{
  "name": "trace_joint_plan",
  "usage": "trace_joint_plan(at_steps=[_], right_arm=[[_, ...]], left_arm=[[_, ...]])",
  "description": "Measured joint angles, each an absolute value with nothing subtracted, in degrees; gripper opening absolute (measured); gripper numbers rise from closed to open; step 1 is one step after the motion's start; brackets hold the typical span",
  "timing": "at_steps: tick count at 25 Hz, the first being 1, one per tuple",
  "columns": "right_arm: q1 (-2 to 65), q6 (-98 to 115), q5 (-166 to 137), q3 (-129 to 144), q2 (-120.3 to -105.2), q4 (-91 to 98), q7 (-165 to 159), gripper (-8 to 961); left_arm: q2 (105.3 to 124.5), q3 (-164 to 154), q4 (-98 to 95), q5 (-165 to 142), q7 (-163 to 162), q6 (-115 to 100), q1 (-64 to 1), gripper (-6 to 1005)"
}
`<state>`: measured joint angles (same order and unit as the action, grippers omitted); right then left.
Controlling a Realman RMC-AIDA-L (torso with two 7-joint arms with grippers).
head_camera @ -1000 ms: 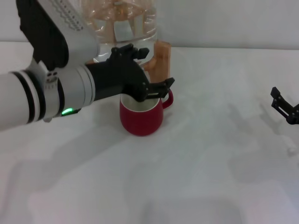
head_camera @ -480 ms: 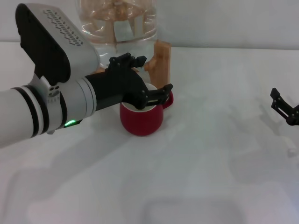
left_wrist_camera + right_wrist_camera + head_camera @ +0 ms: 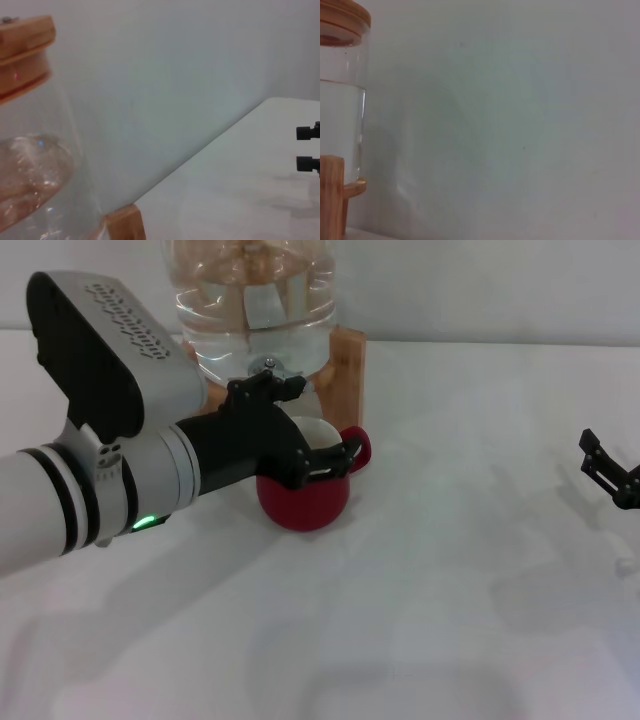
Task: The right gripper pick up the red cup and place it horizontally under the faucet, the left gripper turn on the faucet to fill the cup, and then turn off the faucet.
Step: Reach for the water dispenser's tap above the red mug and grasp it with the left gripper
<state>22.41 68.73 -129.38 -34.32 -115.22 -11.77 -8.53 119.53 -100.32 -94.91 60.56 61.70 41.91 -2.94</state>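
One claw, left gripper (image 3: 300,445), hides red cup (image 3: 303,502).

Your left gripper (image 3: 300,430) is a black multi-fingered claw on a white-silver arm with black bands, a vented black housing, and a small green light.

A squat red cup (image 3: 303,500) with cream interior stands below the small chrome faucet (image 3: 268,367), its handle pointing right.
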Motion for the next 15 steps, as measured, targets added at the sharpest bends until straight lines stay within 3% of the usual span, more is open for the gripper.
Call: trace_joint_plan(at_steps=[15], right_arm=[[22.32,68.73,-129.37,-34.27,-115.22,-11.77,-8.53,861]], left_arm=[[119.44,-100.81,-95.37,60.5,61.56,41.82,-3.31,883]])
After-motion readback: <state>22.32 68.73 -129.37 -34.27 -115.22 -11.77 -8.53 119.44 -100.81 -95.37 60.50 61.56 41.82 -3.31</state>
